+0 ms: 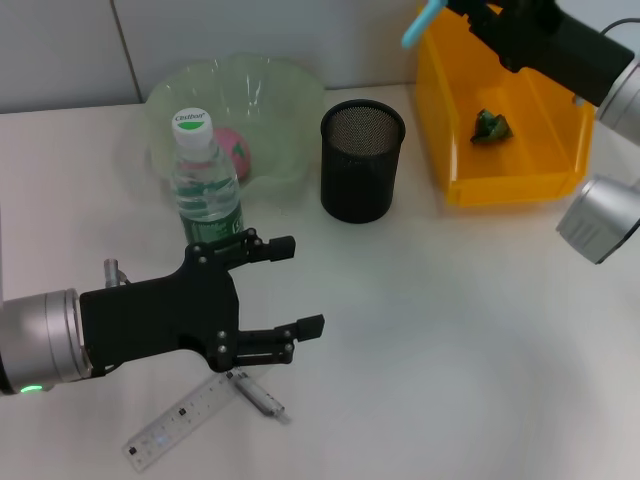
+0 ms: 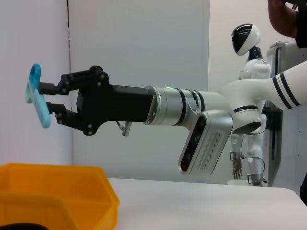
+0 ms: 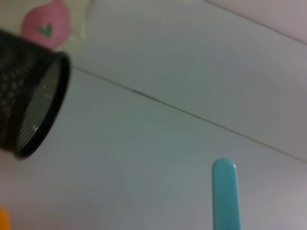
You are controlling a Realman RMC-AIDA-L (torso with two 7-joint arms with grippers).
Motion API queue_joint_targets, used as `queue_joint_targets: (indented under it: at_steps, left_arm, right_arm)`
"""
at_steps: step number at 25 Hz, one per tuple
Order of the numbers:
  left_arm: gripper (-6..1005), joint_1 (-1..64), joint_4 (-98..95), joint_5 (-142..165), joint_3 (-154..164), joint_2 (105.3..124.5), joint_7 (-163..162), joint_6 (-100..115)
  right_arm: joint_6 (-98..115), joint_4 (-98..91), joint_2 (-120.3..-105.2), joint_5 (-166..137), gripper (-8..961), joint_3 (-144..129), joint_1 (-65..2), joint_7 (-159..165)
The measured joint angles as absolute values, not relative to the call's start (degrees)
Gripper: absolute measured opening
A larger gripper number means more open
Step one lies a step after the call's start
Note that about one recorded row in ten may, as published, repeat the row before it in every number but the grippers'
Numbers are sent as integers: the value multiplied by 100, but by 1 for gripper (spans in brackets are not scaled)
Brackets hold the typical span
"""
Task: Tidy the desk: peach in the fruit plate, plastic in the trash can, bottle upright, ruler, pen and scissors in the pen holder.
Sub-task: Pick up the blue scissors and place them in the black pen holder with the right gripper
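Note:
My right gripper (image 1: 462, 12) hangs high above the yellow trash can (image 1: 560, 180), shut on the blue scissors (image 1: 422, 25). The left wrist view shows that right gripper (image 2: 48, 99) pinching the scissors (image 2: 38, 96). A green plastic scrap (image 1: 492, 125) lies in the can. The pink peach (image 1: 236, 150) rests in the pale green fruit plate (image 1: 290, 100). In front of the plate the bottle (image 1: 205, 180) stands upright. My left gripper (image 1: 298, 287) is open in front of the bottle, above the pen (image 1: 258, 395) and the clear ruler (image 1: 180, 420). The black mesh pen holder (image 1: 362, 160) stands mid-table.
The right wrist view shows the pen holder (image 3: 29, 96), the peach (image 3: 45, 24) and the scissors' blue end (image 3: 225, 191). A white humanoid robot (image 2: 249, 96) stands in the background of the left wrist view. White wall panels rise behind the table.

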State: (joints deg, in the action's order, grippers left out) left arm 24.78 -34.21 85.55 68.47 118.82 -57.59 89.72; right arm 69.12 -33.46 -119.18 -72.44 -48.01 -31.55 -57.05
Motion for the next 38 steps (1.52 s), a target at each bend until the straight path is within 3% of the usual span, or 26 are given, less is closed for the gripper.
queue_joint_targets:
  at_steps: [12, 38]
  left_arm:
    - [778, 2404, -3102, 8324, 6888, 11883, -5266, 8926]
    - [771, 2432, -2553, 7955, 6920, 11909, -4596, 8946]
  right_arm:
    - [6428, -2827, -11917, -7304, 300, -4921, -3403, -8202]
    - [5736, -2836, -11958, -7238, 318, -5771, -3469, -10400]
